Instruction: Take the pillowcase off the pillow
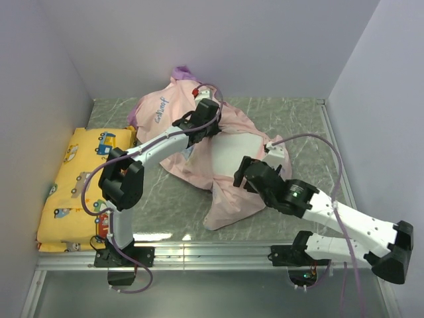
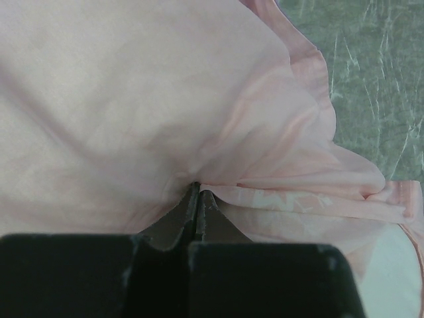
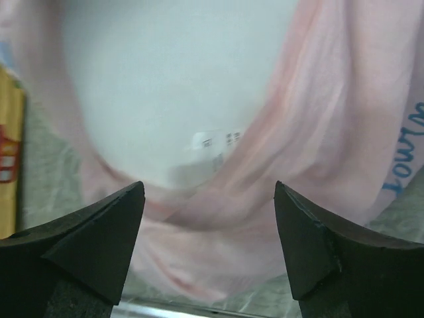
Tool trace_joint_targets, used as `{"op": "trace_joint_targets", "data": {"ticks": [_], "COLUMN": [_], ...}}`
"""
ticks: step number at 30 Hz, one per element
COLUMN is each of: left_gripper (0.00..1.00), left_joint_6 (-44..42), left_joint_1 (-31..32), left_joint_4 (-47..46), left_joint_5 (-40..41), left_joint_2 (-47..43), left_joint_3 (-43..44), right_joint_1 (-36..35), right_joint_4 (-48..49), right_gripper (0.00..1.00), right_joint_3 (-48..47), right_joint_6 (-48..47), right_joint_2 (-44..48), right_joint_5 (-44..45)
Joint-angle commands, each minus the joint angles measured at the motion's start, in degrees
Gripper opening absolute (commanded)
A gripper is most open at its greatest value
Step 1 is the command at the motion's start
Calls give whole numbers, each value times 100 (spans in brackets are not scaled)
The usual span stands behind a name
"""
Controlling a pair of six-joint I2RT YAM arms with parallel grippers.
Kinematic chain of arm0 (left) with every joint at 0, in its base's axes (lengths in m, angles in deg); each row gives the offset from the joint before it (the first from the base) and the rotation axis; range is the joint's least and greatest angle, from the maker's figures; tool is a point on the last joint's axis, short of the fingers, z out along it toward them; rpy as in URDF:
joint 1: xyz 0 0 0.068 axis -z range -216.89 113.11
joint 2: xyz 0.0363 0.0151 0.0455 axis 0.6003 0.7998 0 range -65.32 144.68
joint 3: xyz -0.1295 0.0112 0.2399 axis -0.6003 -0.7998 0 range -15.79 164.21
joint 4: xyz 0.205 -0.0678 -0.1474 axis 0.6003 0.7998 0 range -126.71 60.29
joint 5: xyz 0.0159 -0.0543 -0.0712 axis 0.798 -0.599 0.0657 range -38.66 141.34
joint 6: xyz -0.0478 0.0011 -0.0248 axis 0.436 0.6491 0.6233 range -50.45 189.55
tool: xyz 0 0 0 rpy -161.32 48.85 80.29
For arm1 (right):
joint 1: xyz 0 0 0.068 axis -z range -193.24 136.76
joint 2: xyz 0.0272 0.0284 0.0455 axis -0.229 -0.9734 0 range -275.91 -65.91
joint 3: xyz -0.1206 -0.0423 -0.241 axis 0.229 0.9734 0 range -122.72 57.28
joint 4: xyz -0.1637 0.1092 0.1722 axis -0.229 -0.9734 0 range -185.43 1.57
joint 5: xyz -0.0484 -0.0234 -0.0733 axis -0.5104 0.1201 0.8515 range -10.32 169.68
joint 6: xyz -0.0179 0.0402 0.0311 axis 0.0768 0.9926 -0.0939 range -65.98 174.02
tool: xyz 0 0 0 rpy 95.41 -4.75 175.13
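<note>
The pillowcase, mostly showing its pale pink inside, lies bunched in the middle of the table, with a purple bit at the back. The white pillow shows through its opening. My left gripper is shut on a fold of the pillowcase; its jaws pinch the pink fabric. My right gripper is open and empty just above the near part of the pillowcase. Between its fingertips I see the pillow with its small tag, ringed by pink fabric.
A yellow vehicle-print cushion lies along the left wall and shows at the left edge of the right wrist view. Grey marbled tabletop surrounds the fabric. White walls enclose the back and sides. A metal rail runs along the near edge.
</note>
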Motion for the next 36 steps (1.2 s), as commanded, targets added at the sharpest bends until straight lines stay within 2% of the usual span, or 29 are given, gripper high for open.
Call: {"op": "trace_joint_targets", "data": {"ticks": [1,2,3,4,5,6,8,9,14,16,19,21,23,25,27,28,30,31,34,36], "left_gripper": [0,0,0,0,0,0,0,0,0,0,0,0,10,25,34,47,58,69,84,86], "left_joint_6": [162,162,162,154,128,136,119,110,-57,-84,-162,-356,-443,-444,-418,-426,-453,-479,-593,-664], "left_joint_1": [136,136,136,136,118,101,48,22,-329,-461,-655,-551,-331,-217,-111,-67,4,30,109,162], "left_joint_4": [309,326,326,326,326,352,414,431,581,607,598,739,792,626,337,257,273,282,335,361], "left_joint_5": [-113,-78,-69,-69,-95,-96,-113,-113,-210,-306,-735,-930,-834,-834,-834,-799,-659,-632,-553,-535], "left_joint_2": [128,137,128,128,137,154,198,207,225,190,137,190,32,-205,-696,-855,-1233,-1426,-1673,-1884], "left_joint_3": [-207,-189,-172,-163,-128,-93,12,48,311,373,487,637,471,-115,-547,-880,-1041,-1111,-1147,-1156], "right_joint_1": [318,335,353,362,362,371,371,362,353,362,353,353,362,362,353,353,353,362,362,353], "right_joint_4": [73,125,169,213,318,345,371,363,450,800,1538,2248,2759,2859,2824,2798,2736,2710,2552,2446], "right_gripper": [86,85,78,66,50,23,3,0,0,0,0,0,0,0,0,0,0,0,0,0], "right_joint_3": [-98,-55,85,165,348,455,657,858,1825,2396,3003,3249,3251,3137,2961,2917,2838,2803,2671,2600], "right_joint_6": [-338,-347,-338,-303,-286,-225,-180,-154,215,408,654,699,603,497,374,356,321,295,233,198], "right_joint_2": [-361,-414,-415,-371,-205,-108,251,384,1437,1632,1572,1213,871,729,666,684,789,824,904,921], "right_joint_5": [-325,-395,-448,-501,-623,-685,-773,-904,-1291,-1598,-1801,-1977,-1995,-1969,-1881,-1820,-1776,-1776,-1706,-1635]}}
